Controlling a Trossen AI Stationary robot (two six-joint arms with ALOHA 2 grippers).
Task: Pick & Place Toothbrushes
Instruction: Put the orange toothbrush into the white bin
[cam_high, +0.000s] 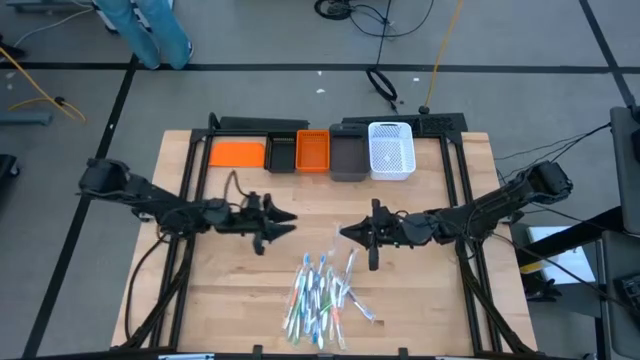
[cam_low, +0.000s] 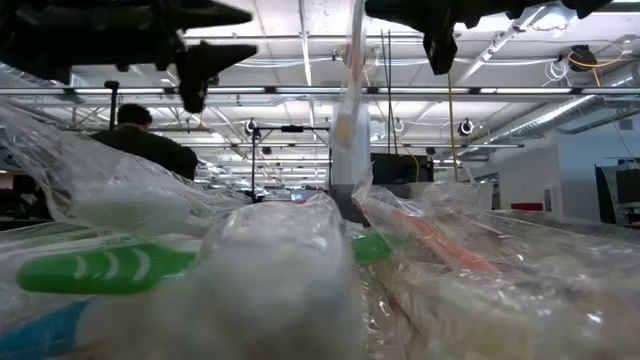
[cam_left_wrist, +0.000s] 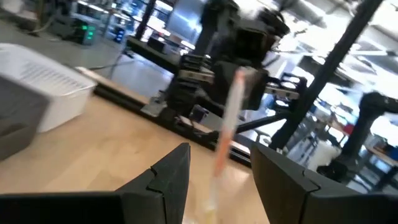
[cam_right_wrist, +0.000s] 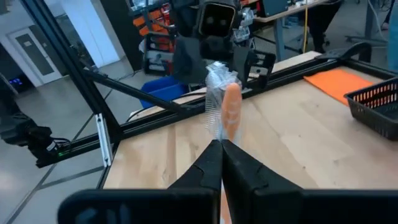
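Observation:
A pile of wrapped toothbrushes (cam_high: 318, 295), blue, green and white, lies on the wooden table's near middle and fills the low view (cam_low: 100, 268). My right gripper (cam_high: 345, 233) hovers over the table's middle, shut on one orange toothbrush in a clear wrapper (cam_right_wrist: 230, 112). My left gripper (cam_high: 288, 221) is open and faces it from the left with a short gap between them. In the left wrist view the held toothbrush (cam_left_wrist: 227, 124) shows beyond and between the left gripper's fingers (cam_left_wrist: 217, 180), untouched by them. My right gripper pinches the orange toothbrush between its two shut fingers (cam_right_wrist: 211, 165), at the wrapped handle's end (cam_right_wrist: 227, 138). The rest reaches out past the fingertips. In the low view it hangs nearly upright (cam_low: 348, 100) below the gripper, with its lower end hidden behind the pile.
Along the table's far edge stand an orange flat piece (cam_high: 237, 152), a black bin (cam_high: 282, 152), an orange bin (cam_high: 313, 150), a grey bin (cam_high: 347, 157) and a white basket (cam_high: 391, 150). Black frame rails run down both sides of the table. A person (cam_low: 140, 140) stands beyond the table.

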